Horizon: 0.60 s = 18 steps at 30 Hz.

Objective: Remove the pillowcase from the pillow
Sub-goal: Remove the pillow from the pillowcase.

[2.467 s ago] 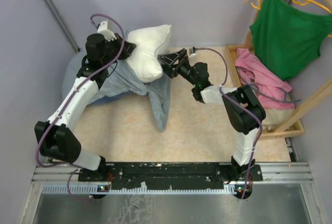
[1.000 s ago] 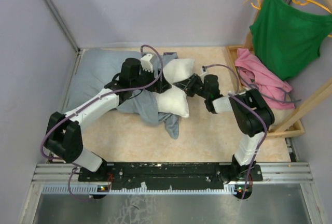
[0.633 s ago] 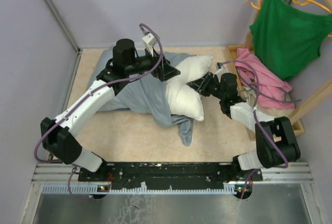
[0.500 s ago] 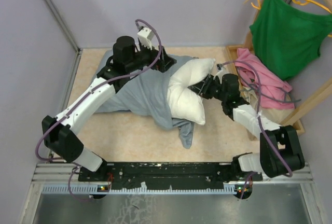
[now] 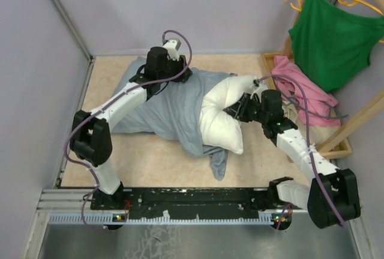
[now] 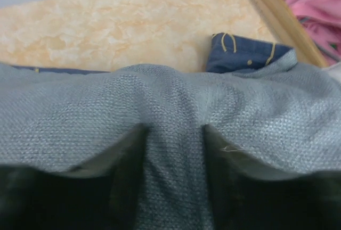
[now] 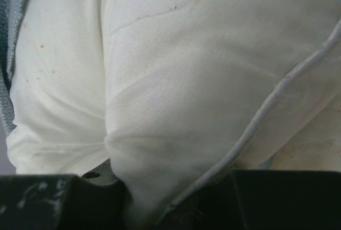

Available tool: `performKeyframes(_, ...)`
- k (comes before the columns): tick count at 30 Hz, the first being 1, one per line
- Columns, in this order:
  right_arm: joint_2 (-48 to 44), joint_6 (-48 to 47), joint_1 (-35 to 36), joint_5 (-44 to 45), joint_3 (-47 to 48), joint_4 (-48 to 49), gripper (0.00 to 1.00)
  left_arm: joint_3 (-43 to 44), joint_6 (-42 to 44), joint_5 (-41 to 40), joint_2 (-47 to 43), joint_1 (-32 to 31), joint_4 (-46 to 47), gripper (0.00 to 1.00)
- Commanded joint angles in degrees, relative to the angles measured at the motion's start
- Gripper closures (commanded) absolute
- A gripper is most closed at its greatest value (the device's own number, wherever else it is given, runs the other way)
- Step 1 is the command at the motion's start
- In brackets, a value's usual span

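Note:
The pillowcase (image 5: 159,109) lies spread, pale grey-blue face up, across the left and middle of the table, one tail hanging towards the near edge. The white pillow (image 5: 221,124) sticks out of its right side, creased in the middle. At the far edge of the cloth, my left gripper (image 5: 180,74) is held above the table, and the left wrist view shows a ridge of pillowcase (image 6: 170,97) between its closing fingers (image 6: 173,134). A darker denim corner (image 6: 245,54) shows beyond it. My right gripper (image 5: 236,111) is shut on a fold of the pillow (image 7: 160,81), which is squeezed in that gripper (image 7: 170,187).
A pink garment (image 5: 300,88) lies in a wooden tray (image 5: 336,149) at the right. Above it a green tank top (image 5: 333,37) hangs from a wooden frame. Grey walls close the far and left sides. A metal rail (image 5: 198,202) runs along the near edge.
The pillow and pillowcase have slid right with my right gripper. My left gripper opened wide, moved along the far edge of the cloth and is now closing on a ridge of it.

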Motion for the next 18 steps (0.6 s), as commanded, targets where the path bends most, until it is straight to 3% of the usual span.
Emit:
performKeyframes(1,-5.0,-3.6,-0.4,1.7,1.5,-0.9,1.0,-2.9,-1.5,0.3,0.0,2.5,1.8,0.65)
performKeyframes(3,-5.3,-2.2,-2.2,0.6,2.3,-1.0,1.0,-4.6,-1.9,0.5,-1.0,4.8,2.0,0.85)
performKeyframes(6,-5.6,1.7,-7.9,-3.4,2.9,0.5,1.0,-5.9,-1.9,-0.6,-2.3,9.4,1.3,0.91)
performKeyframes(8,-5.7,3.7,-11.6,-4.3,3.8,1.4,1.0,-5.8,-1.5,-3.5,-3.2,12.7,-0.1,1.0)
performKeyframes(12,-3.9,3.6,-13.1,0.1,7.2,-0.5,1.0,-3.5,-1.3,-8.9,-5.2,17.4,-1.4,1.0)
performKeyframes(15,-1.2,5.3,-13.2,-0.6,8.1,0.9,1.0,0.4,0.1,-8.2,-5.8,17.7,-3.2,1.0)
performKeyframes(16,-0.4,6.0,-13.2,-1.0,8.1,1.6,1.0,2.7,0.7,-5.7,-5.9,17.7,-4.6,0.91)
performKeyframes(18,0.7,6.7,-13.2,-1.4,8.2,2.6,1.0,4.1,-0.4,4.9,-6.9,17.5,-6.1,0.29)
